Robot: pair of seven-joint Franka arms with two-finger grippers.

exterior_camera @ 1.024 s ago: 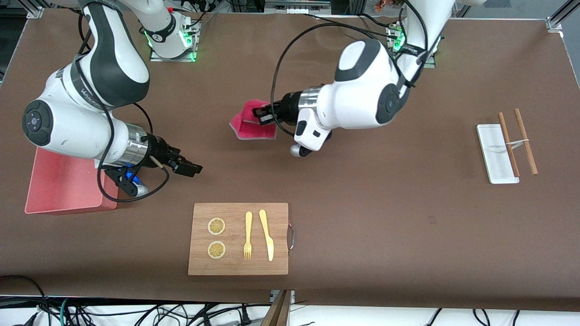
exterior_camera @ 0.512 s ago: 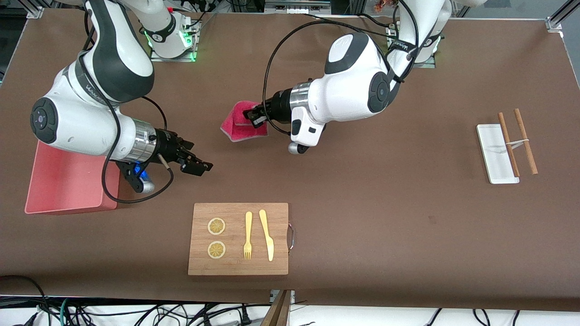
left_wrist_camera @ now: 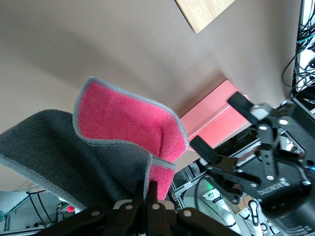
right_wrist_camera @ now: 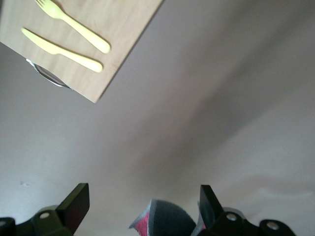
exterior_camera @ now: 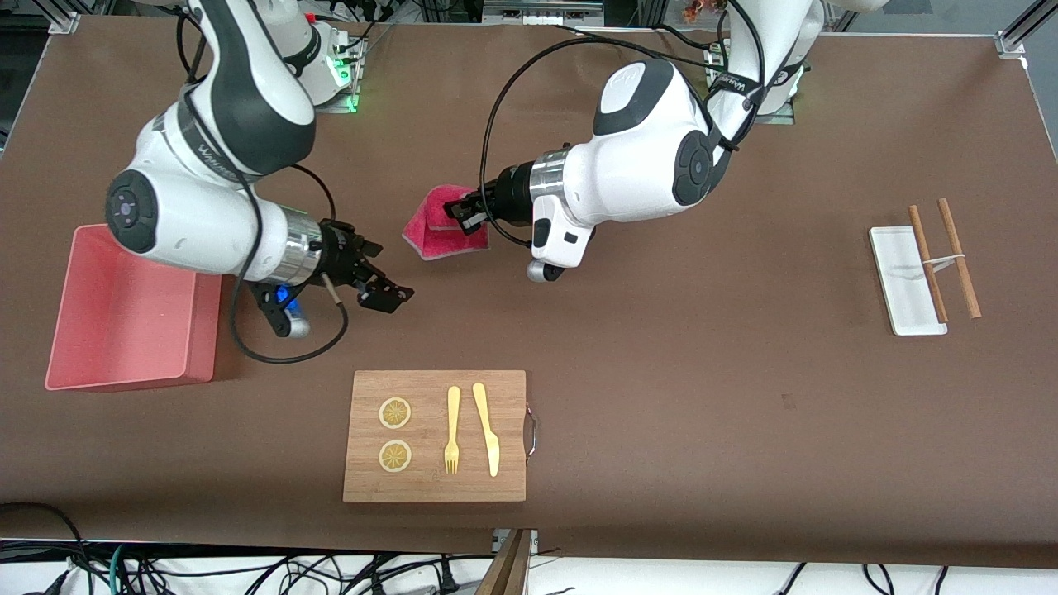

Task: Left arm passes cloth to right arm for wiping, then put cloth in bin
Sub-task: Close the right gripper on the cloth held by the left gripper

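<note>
The cloth (exterior_camera: 442, 225), magenta-pink with a dark grey back, hangs from my left gripper (exterior_camera: 459, 213), which is shut on its edge above the table's middle. In the left wrist view the cloth (left_wrist_camera: 125, 120) droops folded from the shut fingertips of the left gripper (left_wrist_camera: 148, 189). My right gripper (exterior_camera: 387, 291) is open and empty over bare table between the bin (exterior_camera: 62, 330) and the cloth, a short way from the cloth. In the right wrist view the cloth's corner (right_wrist_camera: 165, 220) shows between the spread fingers of the right gripper (right_wrist_camera: 142, 197). The salmon-pink bin stands at the right arm's end of the table.
A wooden cutting board (exterior_camera: 434, 479) with two lemon slices, a yellow fork (exterior_camera: 452, 430) and a knife (exterior_camera: 486, 428) lies nearer the front camera. A small white tray (exterior_camera: 897, 281) with two brown sticks lies at the left arm's end.
My right arm swung from over the bin toward the cloth, its gripper staying open. My left gripper carried the cloth a little toward the right arm's end, then held still.
</note>
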